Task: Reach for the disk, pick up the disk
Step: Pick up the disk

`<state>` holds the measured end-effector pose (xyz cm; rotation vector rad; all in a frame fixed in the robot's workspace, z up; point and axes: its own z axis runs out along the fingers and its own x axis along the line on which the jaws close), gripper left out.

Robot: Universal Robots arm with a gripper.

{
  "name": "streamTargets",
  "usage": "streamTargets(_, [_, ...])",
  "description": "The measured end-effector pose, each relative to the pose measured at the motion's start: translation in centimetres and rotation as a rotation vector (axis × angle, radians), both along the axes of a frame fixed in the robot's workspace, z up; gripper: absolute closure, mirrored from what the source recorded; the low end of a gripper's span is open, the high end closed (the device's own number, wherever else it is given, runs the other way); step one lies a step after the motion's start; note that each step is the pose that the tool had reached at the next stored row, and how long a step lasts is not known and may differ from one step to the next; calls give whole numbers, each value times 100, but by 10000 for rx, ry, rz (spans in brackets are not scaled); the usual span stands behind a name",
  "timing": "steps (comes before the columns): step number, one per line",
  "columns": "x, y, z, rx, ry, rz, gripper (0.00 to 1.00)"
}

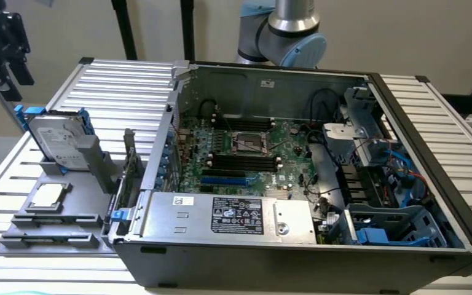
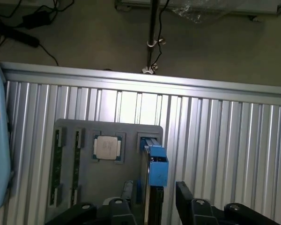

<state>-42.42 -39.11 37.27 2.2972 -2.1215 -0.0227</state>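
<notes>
Disk (image 1: 56,138) stands on edge in a grey holder (image 2: 84,129) on the desk (image 1: 121,80), beside the open case (image 1: 302,264). Hand (image 2: 152,206) hangs above it, fingers spread either side of the blue frame. A good grasp, I judge, means centring on the flat faces, clear of the chip (image 2: 106,147). The label's print is unreadable.

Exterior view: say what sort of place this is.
Probably a robotics lab bench for PC assembly: an open computer case on a slatted metal table, the disk standing in a grey fixture, a robot arm behind.
</notes>
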Motion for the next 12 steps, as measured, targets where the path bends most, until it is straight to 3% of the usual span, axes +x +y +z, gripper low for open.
streamTargets(1, [0,0,-9,1,-2,2,46])
streamTargets(12, [-2,0,-203,1,-13,5,46])
